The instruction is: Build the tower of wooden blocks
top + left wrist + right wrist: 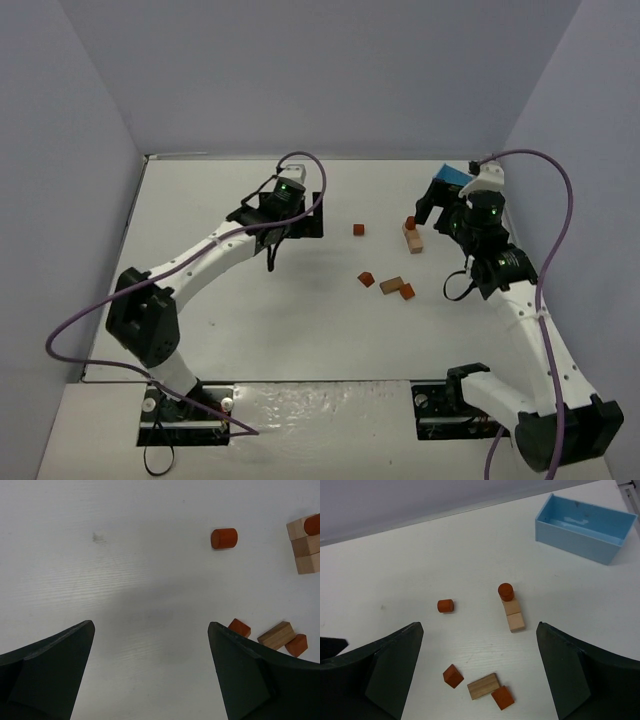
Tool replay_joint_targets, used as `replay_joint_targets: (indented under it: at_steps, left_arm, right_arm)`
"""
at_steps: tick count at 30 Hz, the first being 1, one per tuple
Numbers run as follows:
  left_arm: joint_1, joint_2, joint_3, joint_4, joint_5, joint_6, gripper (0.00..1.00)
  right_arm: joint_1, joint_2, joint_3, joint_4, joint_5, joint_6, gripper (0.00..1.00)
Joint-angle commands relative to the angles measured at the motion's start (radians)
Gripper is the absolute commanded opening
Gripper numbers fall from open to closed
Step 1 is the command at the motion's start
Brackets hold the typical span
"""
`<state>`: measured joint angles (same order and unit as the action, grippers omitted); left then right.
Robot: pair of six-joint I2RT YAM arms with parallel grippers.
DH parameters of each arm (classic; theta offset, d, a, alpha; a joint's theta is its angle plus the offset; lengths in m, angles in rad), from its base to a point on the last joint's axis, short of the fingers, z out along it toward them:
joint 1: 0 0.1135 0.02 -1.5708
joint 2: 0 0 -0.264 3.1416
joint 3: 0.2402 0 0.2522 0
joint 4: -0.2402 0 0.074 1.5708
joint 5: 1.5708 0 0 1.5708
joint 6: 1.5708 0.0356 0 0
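Note:
The wood block tower (514, 615) is a short row of tan cubes with a reddish cylinder (505, 591) on top, right of the table's middle (412, 236). My right gripper (480, 630) hangs open above and just right of it (440, 215), holding nothing. A loose reddish cylinder (445, 605) lies on its side to the tower's left. Nearer me lie a red block (453, 675), a tan plank (483, 686) and a red cube (503, 697). My left gripper (151, 627) is open over bare table left of the blocks (272, 245); the tower (306, 544) shows at its view's right edge.
A light blue open box (585, 527) stands at the back right, behind the right gripper (452, 175). Grey walls close the table on three sides. Purple cables loop off both arms.

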<state>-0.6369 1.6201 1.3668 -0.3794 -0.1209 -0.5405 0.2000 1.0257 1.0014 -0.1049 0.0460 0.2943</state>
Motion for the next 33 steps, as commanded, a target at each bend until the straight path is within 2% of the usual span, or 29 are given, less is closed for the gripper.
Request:
replay_joint_targets:
  at_steps: [1,7,13,19,23,33]
  left_arm:
    - [-0.056,0.151,0.184,0.060,-0.034,-0.076,0.92]
    - [-0.123,0.398,0.424,0.052,-0.061,-0.085,0.83]
    - [-0.155,0.559,0.580,0.085,-0.076,-0.088,0.82]
    - [-0.164,0.668,0.667,0.092,-0.111,-0.077,0.81]
    - [-0.161,0.723,0.734,0.063,-0.141,-0.082,0.76]
    - [-0.155,0.796,0.787,0.065,-0.157,-0.109,0.61]
  right_arm:
    - [-0.010,-0.104,-0.055,0.013,0.068,0.054,0.95]
    - [-0.013,-0.195,-0.103,-0.041,0.076,0.058,0.96]
    - [-0.016,-0.226,-0.136,-0.064,0.029,0.060,0.96]
    - [-0.004,-0.236,-0.150,-0.076,0.013,0.050,0.96]
    - [0.008,-0.240,-0.157,-0.082,0.012,0.042,0.96]
    - [0.042,-0.246,-0.162,-0.097,0.017,0.016,0.96]
